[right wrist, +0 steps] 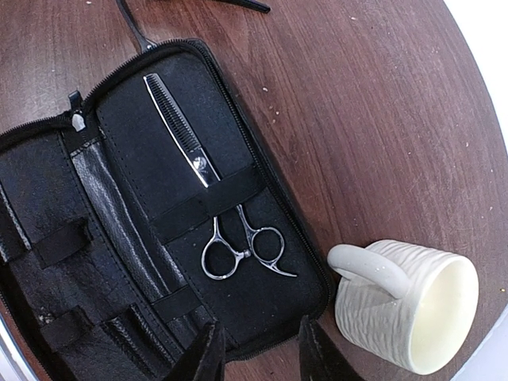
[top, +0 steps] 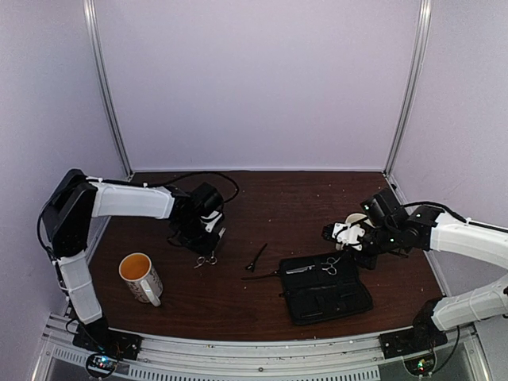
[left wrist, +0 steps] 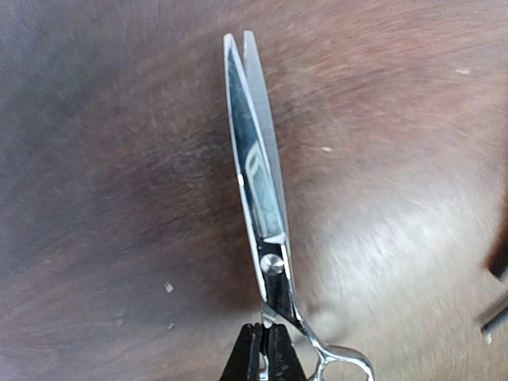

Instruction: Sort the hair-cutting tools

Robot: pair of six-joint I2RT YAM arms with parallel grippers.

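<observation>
My left gripper (top: 209, 244) is shut on a pair of silver scissors (top: 206, 259), left of the table's middle. In the left wrist view, my gripper (left wrist: 267, 349) pinches the scissors (left wrist: 258, 175) just behind the pivot, blades closed and pointing away. A second pair of silver scissors (right wrist: 214, 190), with a toothed blade, is tucked under a strap in the open black case (right wrist: 119, 238). My right gripper (right wrist: 258, 361) is open and empty over the case's far edge; it also shows in the top view (top: 329, 234). Two thin black hair clips (top: 256, 257) (top: 262, 275) lie on the table left of the case (top: 333, 302).
A mug with an orange inside (top: 140, 277) stands at the front left. A white ribbed mug (right wrist: 405, 305) stands upright behind the case, close to my right fingers; it shows in the top view (top: 357, 221). White walls close in the table.
</observation>
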